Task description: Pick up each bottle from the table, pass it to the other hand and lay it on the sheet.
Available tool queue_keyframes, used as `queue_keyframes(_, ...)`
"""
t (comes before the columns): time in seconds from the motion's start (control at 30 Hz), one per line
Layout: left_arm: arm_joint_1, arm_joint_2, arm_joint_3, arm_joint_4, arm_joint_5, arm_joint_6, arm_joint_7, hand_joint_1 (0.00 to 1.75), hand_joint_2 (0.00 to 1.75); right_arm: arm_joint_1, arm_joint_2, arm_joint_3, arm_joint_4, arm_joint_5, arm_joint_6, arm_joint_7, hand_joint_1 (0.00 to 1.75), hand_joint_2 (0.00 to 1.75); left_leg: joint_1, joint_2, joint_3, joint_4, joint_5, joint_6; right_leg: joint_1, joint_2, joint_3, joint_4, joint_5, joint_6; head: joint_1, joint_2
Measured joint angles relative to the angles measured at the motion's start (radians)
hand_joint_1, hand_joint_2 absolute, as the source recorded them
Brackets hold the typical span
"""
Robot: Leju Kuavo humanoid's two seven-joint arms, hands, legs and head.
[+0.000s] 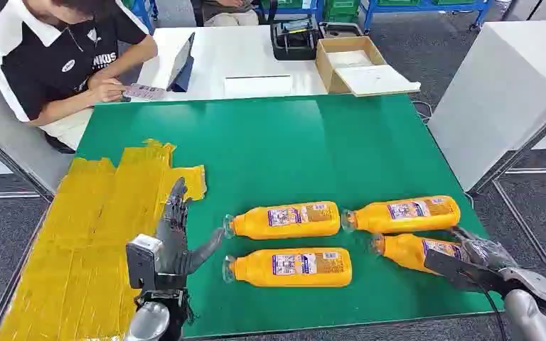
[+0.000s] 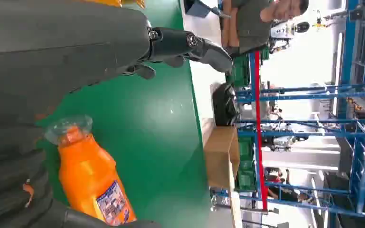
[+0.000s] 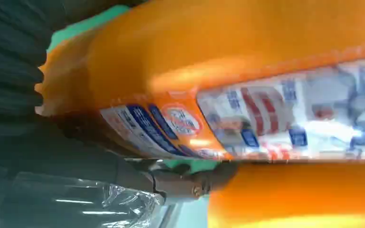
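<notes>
Several orange juice bottles lie on their sides on the green mat. Two are in the middle, one behind the other; the left wrist view shows the back one. A third lies further right. My right hand lies over the base end of the fourth bottle, fingers wrapped round its label; this bottle rests on the mat. My left hand is open, fingers stretched out, just left of the middle bottles' caps, at the edge of the yellow sheet.
A person sits at the far left corner with a small device in hand. Behind the mat, a white table holds a tablet, a black case and an open cardboard box. A white block stands to the right.
</notes>
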Motion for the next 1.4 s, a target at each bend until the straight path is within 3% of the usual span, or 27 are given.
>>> queue_keyframes(0.17,-0.001,0.000,0.000,0.014,0.016,0.002,-0.012,0.00,1.75,-0.040,-0.024,0.051,0.042,-0.013,0.002,-0.021,1.75,1.75,-0.001,-0.004,0.000,0.000,0.000,0.001,-0.001,-0.003,0.002,0.000,0.000,0.001,0.001,0.000)
queue_keyframes(0.4,0.014,0.002,0.002,0.013,0.017,0.003,-0.017,0.00,1.75,-0.017,-0.011,0.071,0.017,-0.097,-0.142,-0.057,1.75,1.75,0.000,-0.003,-0.004,0.000,0.000,0.002,-0.003,-0.003,0.001,0.000,0.002,0.004,0.000,0.000)
queue_keyframes(0.57,0.037,0.001,0.003,-0.001,0.003,-0.001,-0.014,0.00,1.75,0.086,0.032,0.032,-0.152,-0.108,-0.224,-0.030,1.75,1.75,0.002,-0.010,-0.009,0.000,0.001,0.002,-0.002,-0.006,-0.003,0.000,0.003,0.001,0.000,0.000)
queue_keyframes(0.8,0.050,0.001,0.006,-0.015,-0.002,-0.001,-0.009,0.00,1.75,0.168,0.076,-0.011,-0.284,-0.102,-0.241,-0.030,1.75,1.75,0.003,-0.014,-0.020,0.000,0.005,0.002,-0.002,-0.010,-0.014,0.001,0.003,0.000,0.000,0.000)
queue_keyframes(1.1,0.054,-0.014,0.010,-0.021,-0.037,-0.023,-0.001,0.00,1.75,0.247,0.165,-0.085,-0.494,-0.198,-0.371,-0.188,1.75,1.75,0.003,-0.016,-0.025,0.000,0.009,-0.003,-0.002,-0.012,-0.020,0.002,0.003,0.000,0.000,0.000)
queue_keyframes(1.23,0.051,-0.021,0.010,-0.020,-0.047,-0.023,-0.002,0.00,1.75,0.302,0.232,-0.089,-0.609,-0.200,-0.433,-0.201,1.75,1.75,0.003,-0.016,-0.026,0.000,0.007,-0.003,-0.002,-0.012,-0.021,0.002,0.003,-0.001,-0.001,0.000)
queue_keyframes(1.4,0.051,-0.024,0.010,-0.019,-0.049,-0.022,-0.002,0.00,1.75,0.326,0.258,-0.094,-0.658,-0.203,-0.447,-0.207,1.75,1.75,0.003,-0.016,-0.026,0.000,0.007,-0.003,-0.002,-0.012,-0.022,0.002,0.003,-0.001,0.000,0.000)
